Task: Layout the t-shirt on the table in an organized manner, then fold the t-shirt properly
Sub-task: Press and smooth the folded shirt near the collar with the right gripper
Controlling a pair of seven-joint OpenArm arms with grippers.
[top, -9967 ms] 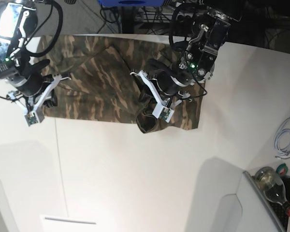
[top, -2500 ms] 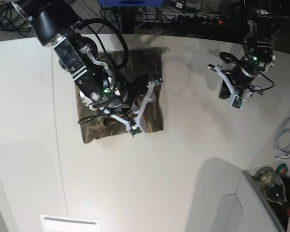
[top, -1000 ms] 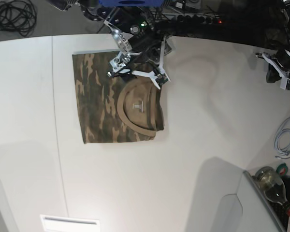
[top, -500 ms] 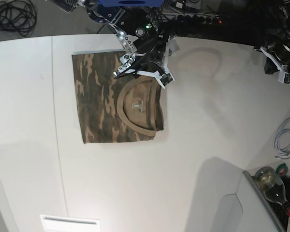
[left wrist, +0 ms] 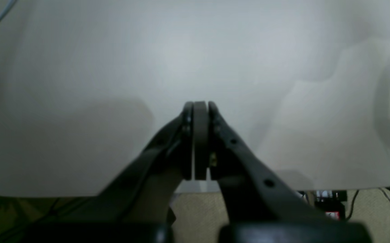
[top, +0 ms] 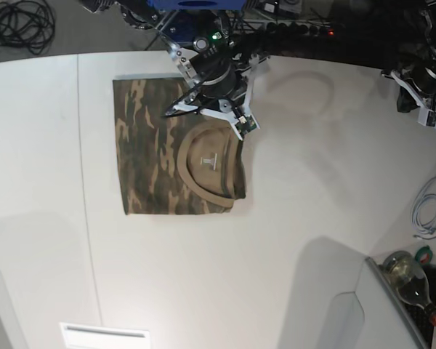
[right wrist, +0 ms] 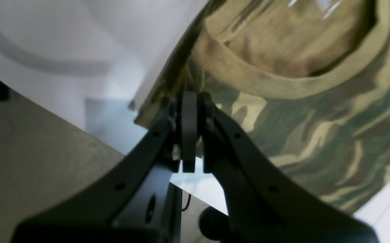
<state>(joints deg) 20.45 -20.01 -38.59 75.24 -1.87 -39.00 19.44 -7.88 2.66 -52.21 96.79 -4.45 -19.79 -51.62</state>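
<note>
Right gripper [right wrist: 190, 101]: our jaws are pressed together, tips sitting right at the edge of the t-shirt [right wrist: 316, 128]. In the right wrist view we can't tell whether a pinch of the hem is caught between them or they have just met over it; no cloth visibly lifts, so we call it clenched, grip unconfirmed.

From those tips, the shirt runs ahead and off to the right. The tan collar [right wrist: 282, 87] arcs just beyond the tips; the folded edge runs diagonally up and away past them. Left of the tips is bare table [right wrist: 63, 40].

In the base view the right gripper [top: 240, 120] sits on the shirt's far corner nearest the collar [top: 211, 160]. The t-shirt [top: 149, 160] lies as a compact, roughly square packet, its slightly longer axis running from the jaws back toward the near side of the table [top: 291, 240].

Left gripper [left wrist: 196, 106]: clenched on nothing, with only bare white table [left wrist: 195, 50] ahead of it. In the base view the left gripper [top: 421, 94] is parked at the far edge, well apart from the shirt.

Our read: any coming move on the shirt belongs to the right arm. The fold looks essentially done, so a clean lift-off from that corner without dragging the edge is what matters.
</note>
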